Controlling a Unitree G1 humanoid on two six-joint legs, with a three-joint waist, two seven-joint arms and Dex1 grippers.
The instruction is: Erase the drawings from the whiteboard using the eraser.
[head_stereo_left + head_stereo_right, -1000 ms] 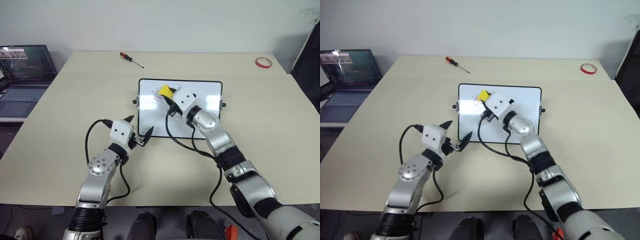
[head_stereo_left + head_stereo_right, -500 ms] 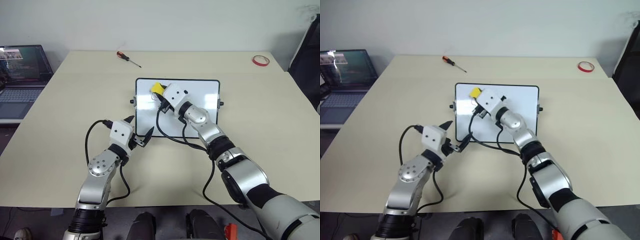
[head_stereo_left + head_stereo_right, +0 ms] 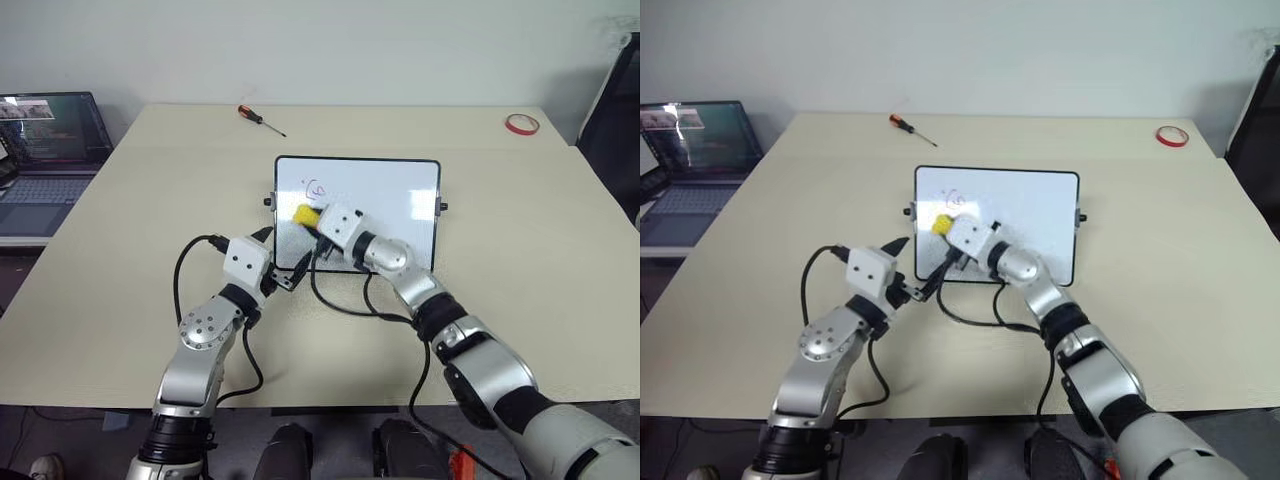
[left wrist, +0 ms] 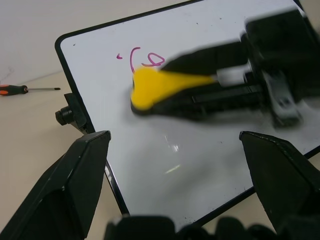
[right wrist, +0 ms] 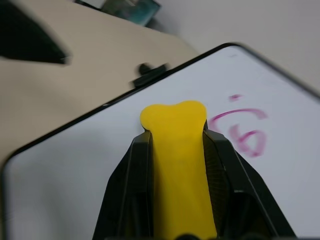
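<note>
Yellow eraser (image 3: 304, 214), red drawings (image 3: 316, 187), white black-framed whiteboard (image 3: 390, 190), beige table (image 3: 130, 230).

The whiteboard (image 3: 380, 195), black-framed and glossy, lies flat at the table's middle. The yellow eraser (image 3: 305, 214) sits on its left part, pinched at its sides. Just beyond it, toward the far left corner, a red "6"-like drawing (image 3: 317, 187) remains
</note>
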